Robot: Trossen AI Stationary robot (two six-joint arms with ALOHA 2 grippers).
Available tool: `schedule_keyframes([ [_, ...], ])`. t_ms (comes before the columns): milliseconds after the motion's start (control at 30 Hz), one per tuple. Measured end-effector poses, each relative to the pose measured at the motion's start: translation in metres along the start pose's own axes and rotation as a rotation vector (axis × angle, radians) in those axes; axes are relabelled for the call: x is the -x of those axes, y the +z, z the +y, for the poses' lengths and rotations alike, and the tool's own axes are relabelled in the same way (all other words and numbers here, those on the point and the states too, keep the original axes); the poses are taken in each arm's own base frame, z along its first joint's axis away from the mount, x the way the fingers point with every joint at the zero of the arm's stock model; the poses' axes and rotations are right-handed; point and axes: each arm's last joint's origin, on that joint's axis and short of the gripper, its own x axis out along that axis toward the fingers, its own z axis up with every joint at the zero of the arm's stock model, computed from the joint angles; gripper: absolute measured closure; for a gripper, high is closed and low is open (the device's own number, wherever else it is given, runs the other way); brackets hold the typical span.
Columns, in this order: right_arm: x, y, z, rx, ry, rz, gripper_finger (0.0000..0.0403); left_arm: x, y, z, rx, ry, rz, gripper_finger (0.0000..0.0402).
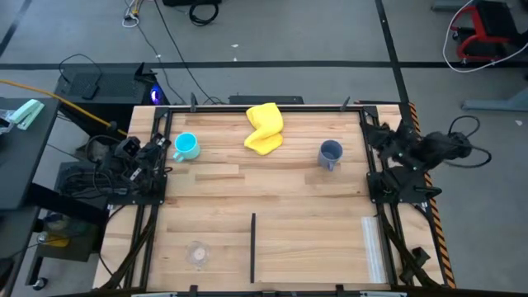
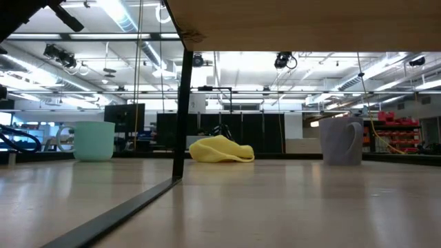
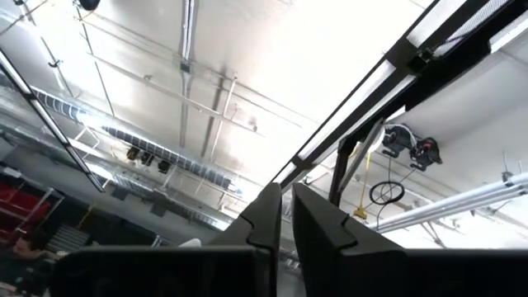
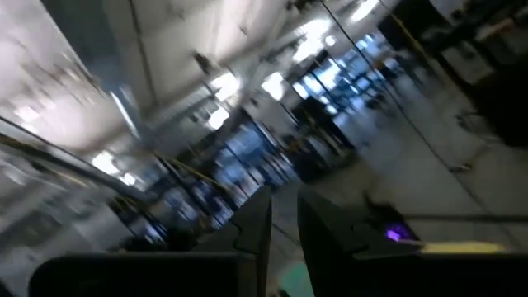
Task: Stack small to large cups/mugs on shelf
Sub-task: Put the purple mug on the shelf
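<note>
A: Cups first, left to right?
B: Bright-blue mug [image 1: 186, 146] by the folded left gripper [image 3: 285, 216], fingers narrow; clear glass cup [image 1: 197, 253] near front; grey-blue mug [image 1: 330, 153] toward the right gripper [image 4: 283, 221], which is moving, narrow too. Nothing held or stacked yet.

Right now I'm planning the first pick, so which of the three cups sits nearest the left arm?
The bright-blue mug. It stands right beside the folded left arm at the table's left edge; the grey-blue mug and clear glass cup are farther off.
</note>
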Motion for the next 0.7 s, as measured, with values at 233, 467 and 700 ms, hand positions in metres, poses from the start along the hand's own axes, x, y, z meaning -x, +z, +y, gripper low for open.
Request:
schedule_keyframes([
  [233,0.002,0.047,0.014,0.048,-0.136,0.196,0.0334,0.0,-0.003,0.002,0.022,0.038,0.027,0.0356],
  [467,-0.004,0.081,0.035,0.146,-0.231,0.32,0.0324,0.001,-0.01,0.008,0.009,0.135,0.071,0.0346],
  [700,-0.012,0.092,0.05,0.238,-0.392,0.46,0.0291,0.001,-0.01,0.009,0.004,0.169,0.066,0.0337],
])
